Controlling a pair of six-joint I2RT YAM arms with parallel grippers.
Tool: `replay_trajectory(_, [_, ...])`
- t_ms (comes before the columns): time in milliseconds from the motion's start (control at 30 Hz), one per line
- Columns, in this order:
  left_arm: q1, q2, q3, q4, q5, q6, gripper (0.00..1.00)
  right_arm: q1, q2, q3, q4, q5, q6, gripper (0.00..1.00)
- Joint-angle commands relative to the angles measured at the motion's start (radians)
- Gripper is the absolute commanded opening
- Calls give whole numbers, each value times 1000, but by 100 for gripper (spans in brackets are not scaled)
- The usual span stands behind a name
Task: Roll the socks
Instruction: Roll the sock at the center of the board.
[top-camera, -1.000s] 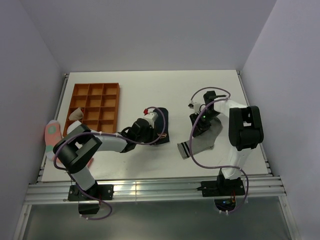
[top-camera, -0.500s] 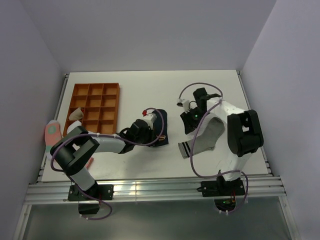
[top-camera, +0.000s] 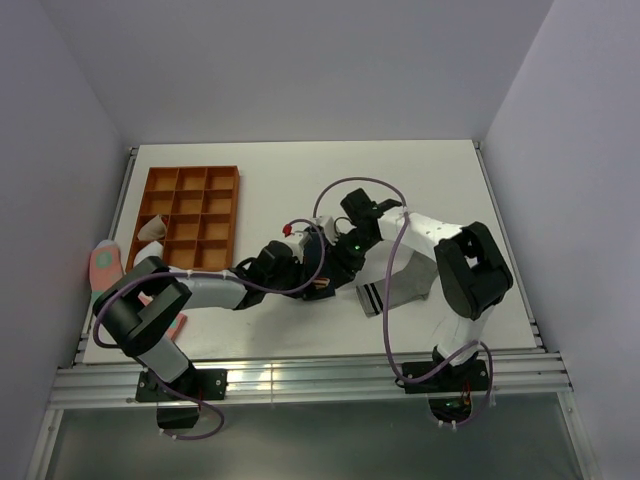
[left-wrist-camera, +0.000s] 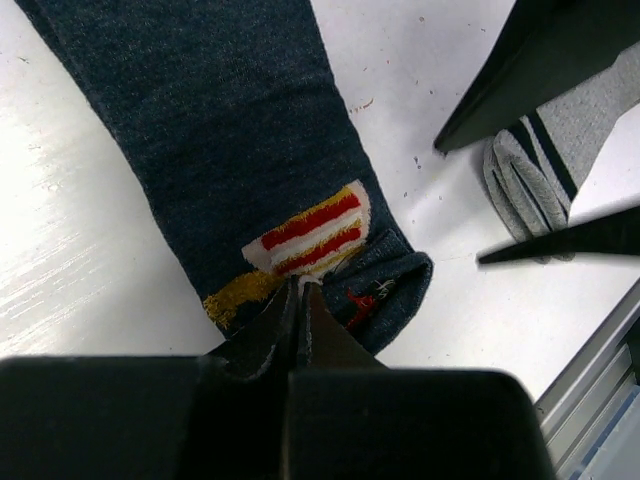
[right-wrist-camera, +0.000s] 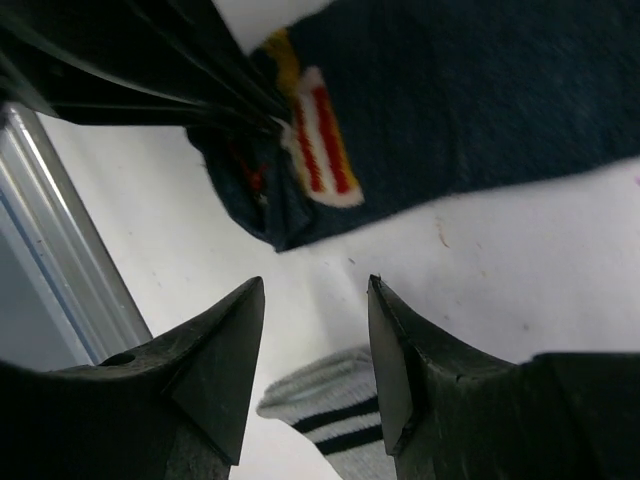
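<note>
At table centre, the main change is on the right arm: a second ago it was over the grey sock (top-camera: 408, 283) at 3 o'clock, now it has swung left and the right gripper (right-wrist-camera: 315, 284) sits just beside the left gripper (left-wrist-camera: 298, 298) at the near end of the navy sock (left-wrist-camera: 225, 140). Its jaws have widened, about half open, with only the grey sock's cuff lying below between them, so it's holding nothing. The left gripper has shifted slightly toward the near edge: clamped shut on the navy sock's edge, right under the red-and-white patch (left-wrist-camera: 308, 230). I read this as the right arm leaving the grey sock flat and coming in to help start the navy roll; neither sock is rolled yet. From the top view the two wrists hide most of the navy sock and the pinch. The left wrist view shows the pinch plus the grey striped cuff at 2 o'clock. The right wrist view shows the open gap, with the bunched navy end at 12 o'clock.
</note>
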Motion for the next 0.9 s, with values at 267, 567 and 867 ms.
replay_trajectory(267, [-3, 13, -26, -95, 18, -4, 0, 100, 26, 19, 54, -23, 17, 54])
replay_trajectory(567, [-1, 13, -37, -81, 21, -13, 0, 128, 75, 24, 69, -36, 38, 55])
replay_trajectory(867, [-1, 39, -65, -14, 23, -83, 0, 108, 14, -35, 119, -87, 40, 53])
